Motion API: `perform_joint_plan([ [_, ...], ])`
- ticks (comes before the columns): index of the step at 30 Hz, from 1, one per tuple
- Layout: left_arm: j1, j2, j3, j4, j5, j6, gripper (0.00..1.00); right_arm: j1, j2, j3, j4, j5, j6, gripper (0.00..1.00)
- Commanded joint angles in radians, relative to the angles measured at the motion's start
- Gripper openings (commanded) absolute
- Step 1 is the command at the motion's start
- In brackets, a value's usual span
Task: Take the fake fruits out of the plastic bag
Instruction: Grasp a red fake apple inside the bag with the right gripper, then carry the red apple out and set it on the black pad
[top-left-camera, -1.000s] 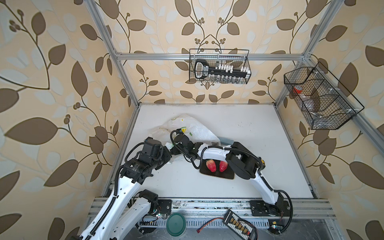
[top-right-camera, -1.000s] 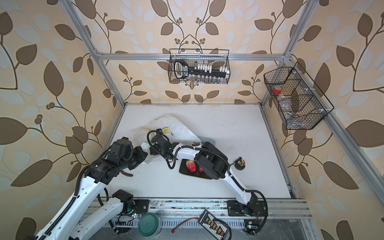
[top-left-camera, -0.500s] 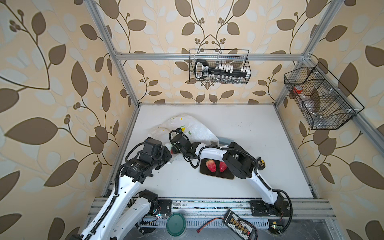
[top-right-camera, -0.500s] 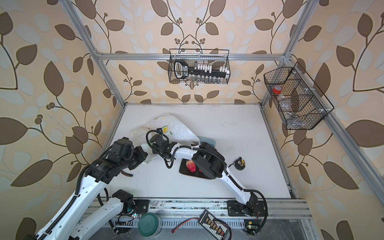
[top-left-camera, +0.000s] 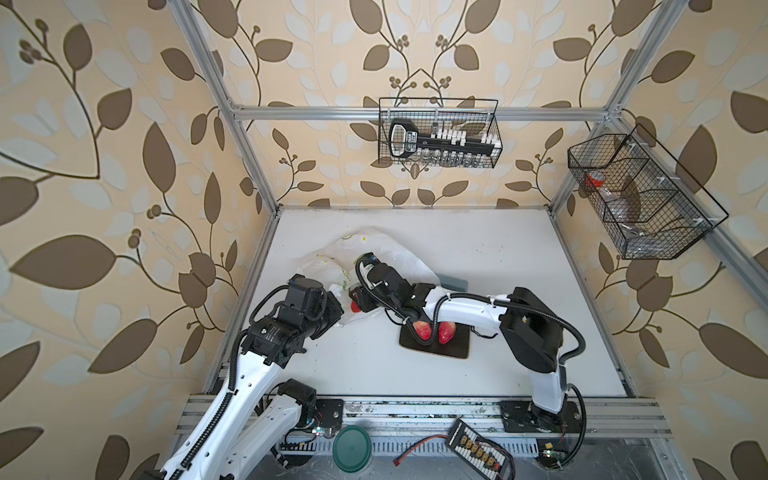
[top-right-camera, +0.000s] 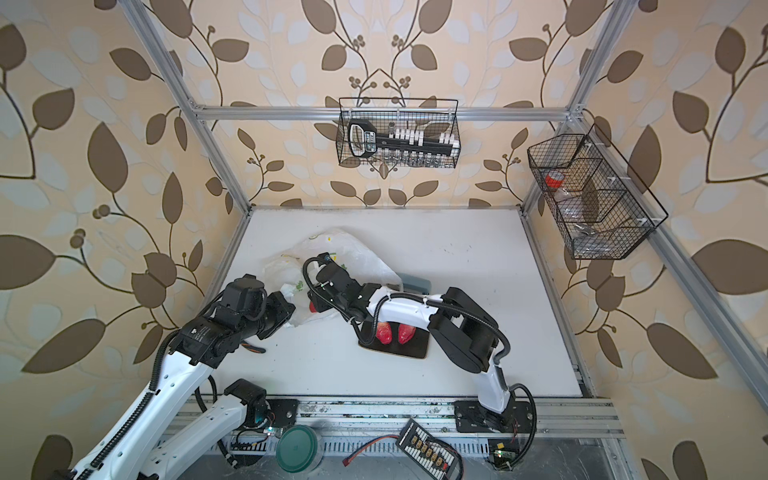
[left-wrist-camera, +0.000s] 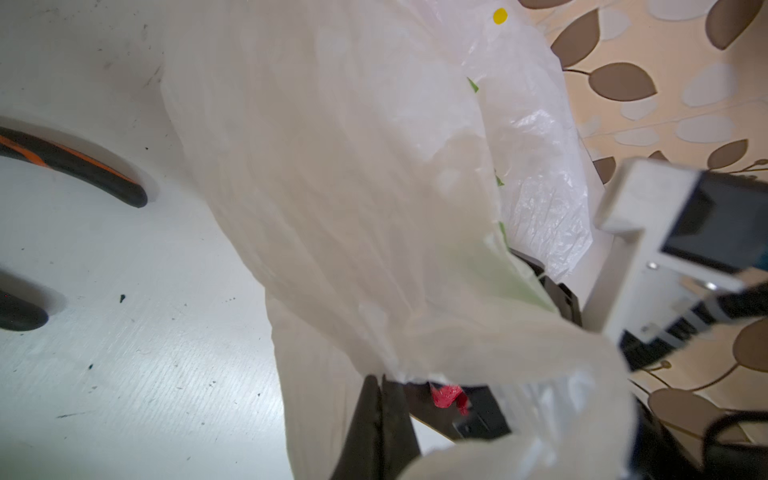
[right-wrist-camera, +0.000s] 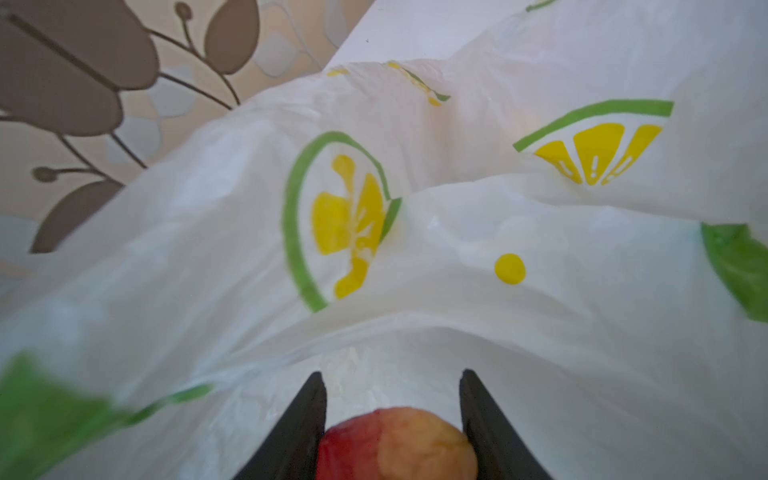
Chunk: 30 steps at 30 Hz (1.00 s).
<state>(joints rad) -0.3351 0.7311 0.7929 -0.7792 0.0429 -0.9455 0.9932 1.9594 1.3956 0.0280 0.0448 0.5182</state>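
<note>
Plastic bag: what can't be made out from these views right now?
- Inside the plastic bag: its film hides any fruit left, in every view.
- The peach in the right gripper: cut off by the right wrist view's edge.
- The pliers: cut off by the left wrist view's edge.

2 strawberries (top-left-camera: 424, 331) (top-left-camera: 446, 332) and 1 peach (right-wrist-camera: 399, 444) show, 3 in all. There is 1 bag (top-left-camera: 395, 257), 1 tray (top-left-camera: 455, 354), 1 pair of pliers (left-wrist-camera: 83, 168), 1 green lid (top-left-camera: 352, 448) and 1 grey slab (top-left-camera: 455, 284). Wire baskets (top-left-camera: 438, 133) (top-left-camera: 640, 195) number 2, arms (top-left-camera: 249, 374) (top-left-camera: 469, 309) 2. Whether the bag hides more of them, and how many, cannot be told
</note>
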Motion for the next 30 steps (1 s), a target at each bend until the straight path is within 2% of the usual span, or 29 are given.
perform_joint_plan([
  [1,-0.012,-0.016,-0.009,0.024,-0.031,-0.006,0.00,0.008,-0.079,-0.062,-0.018,-0.116,-0.070,0.37],
  [8,-0.012,-0.025,-0.014,0.034,-0.033,-0.007,0.00,0.009,-0.258,-0.174,-0.120,-0.155,-0.142,0.37],
  [16,-0.012,-0.027,-0.024,0.050,-0.040,-0.012,0.00,-0.005,-0.508,-0.387,-0.236,0.016,-0.094,0.38],
  [23,-0.012,-0.030,-0.024,0.049,-0.043,-0.013,0.00,-0.161,-0.635,-0.538,-0.274,0.149,0.049,0.39],
  [30,-0.012,-0.032,-0.024,0.051,-0.040,-0.010,0.00,-0.290,-0.591,-0.595,-0.183,0.152,0.115,0.40],
])
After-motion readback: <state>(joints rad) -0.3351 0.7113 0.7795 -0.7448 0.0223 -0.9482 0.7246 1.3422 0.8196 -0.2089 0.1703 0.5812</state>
